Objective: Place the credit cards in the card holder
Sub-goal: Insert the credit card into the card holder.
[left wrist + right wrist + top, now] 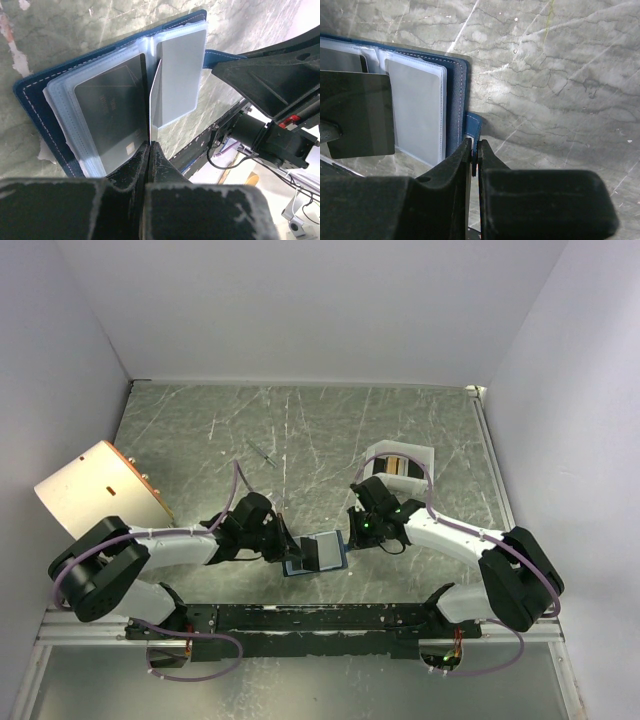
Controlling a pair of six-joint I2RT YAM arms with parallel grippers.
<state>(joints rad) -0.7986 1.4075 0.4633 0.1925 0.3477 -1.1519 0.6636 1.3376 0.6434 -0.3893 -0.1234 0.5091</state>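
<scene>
Left gripper (150, 148): fingers clenched on the upper edge of one credit card (156, 100). The card stands upright, edge-on to the left wrist camera, directly above the spine of the card holder (35, 100). Its lower corner is at the pages but not in a pocket.

Right gripper (474, 150): pinched shut on the snap tab (474, 122) at the holder's right edge, pinning it down.

The holder lies open and flat on the table (300, 430), between the two arms and near their side of the table.

Left page: a dark sleeved card (112, 115) appears to sit under the clear plastic, so one looks done. Right page (181, 75) shows plain grey; I cannot tell whether it holds a card.

White tray (418, 452), beyond the right arm and well apart from the holder: tan and dark remaining cards (393, 464) inside, number not readable.

Judgement: early to middle of the task. The held card needs tilting and sliding into a sleeve mouth. After that come the tray cards, one at a time.
</scene>
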